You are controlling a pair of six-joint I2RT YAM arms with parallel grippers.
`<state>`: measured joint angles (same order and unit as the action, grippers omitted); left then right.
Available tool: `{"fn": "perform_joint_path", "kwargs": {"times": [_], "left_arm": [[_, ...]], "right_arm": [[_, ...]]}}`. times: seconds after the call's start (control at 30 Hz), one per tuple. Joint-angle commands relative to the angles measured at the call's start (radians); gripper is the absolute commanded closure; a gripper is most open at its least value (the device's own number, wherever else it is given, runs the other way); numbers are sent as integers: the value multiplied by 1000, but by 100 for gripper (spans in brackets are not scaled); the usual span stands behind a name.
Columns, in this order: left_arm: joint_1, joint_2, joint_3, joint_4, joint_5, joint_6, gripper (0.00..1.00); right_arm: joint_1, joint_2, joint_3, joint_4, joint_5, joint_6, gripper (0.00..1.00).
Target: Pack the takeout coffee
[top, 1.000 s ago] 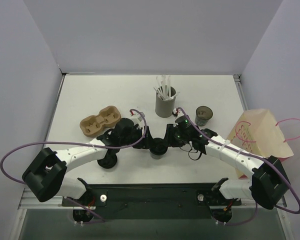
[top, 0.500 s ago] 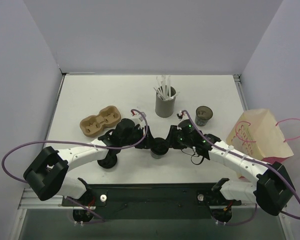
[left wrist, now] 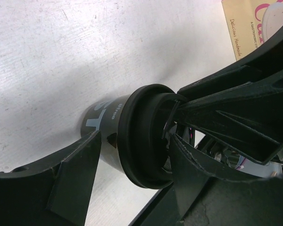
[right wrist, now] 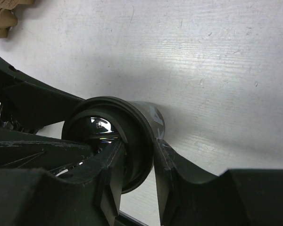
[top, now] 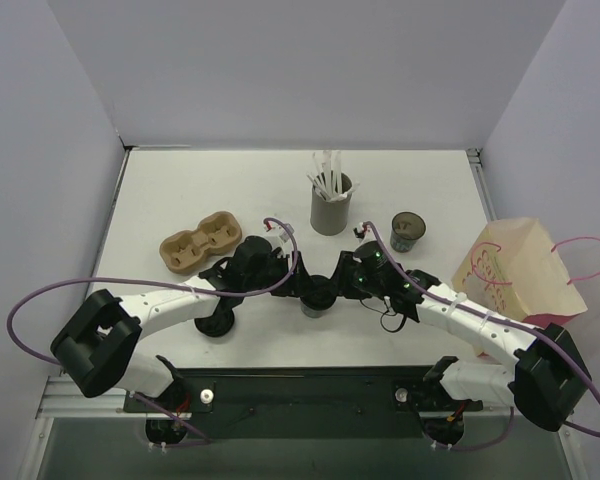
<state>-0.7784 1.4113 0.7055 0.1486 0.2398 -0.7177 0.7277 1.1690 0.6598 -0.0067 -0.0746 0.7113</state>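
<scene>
By the middle of the tabletop's [top: 200, 190] near edge: takeout coffee [left wrist: 106, 120], rim pinched in narrow right gripper [right wrist: 139, 155], body straddled by wide left gripper [left wrist: 136, 141]; hold there impossible to tell.

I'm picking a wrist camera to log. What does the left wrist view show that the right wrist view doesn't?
Only the left wrist: white lettering on the side of the cup and a corner of the bag. Only the right wrist: the shiny surface inside the cup's rim and a corner of the carrier. Both: the cup on the table, the right fingers pinching its rim, the left fingers flanking it.
</scene>
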Motion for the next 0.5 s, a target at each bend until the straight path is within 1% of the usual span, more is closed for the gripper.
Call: {"fn": "perform_joint_path", "kwargs": {"times": [0.0, 0.1, 0.17, 0.23, 0.3, 0.47], "left_arm": [[-5, 23, 14, -69, -22, 34, 30], [-7, 15, 14, -72, -17, 31, 31], [-7, 14, 18, -86, -26, 31, 34], [-7, 18, 15, -89, -30, 35, 41], [-5, 29, -1, -84, -37, 38, 44], [-7, 63, -58, -37, -43, 40, 49]], "right_arm": [[21, -11, 4, -15, 29, 17, 71], [27, -15, 8, -18, 44, 20, 71], [29, -19, 11, -21, 45, 20, 70], [30, -19, 14, -21, 41, 17, 71], [32, -19, 14, -22, 33, 16, 70], [29, -35, 34, -62, 10, -21, 61]]}}
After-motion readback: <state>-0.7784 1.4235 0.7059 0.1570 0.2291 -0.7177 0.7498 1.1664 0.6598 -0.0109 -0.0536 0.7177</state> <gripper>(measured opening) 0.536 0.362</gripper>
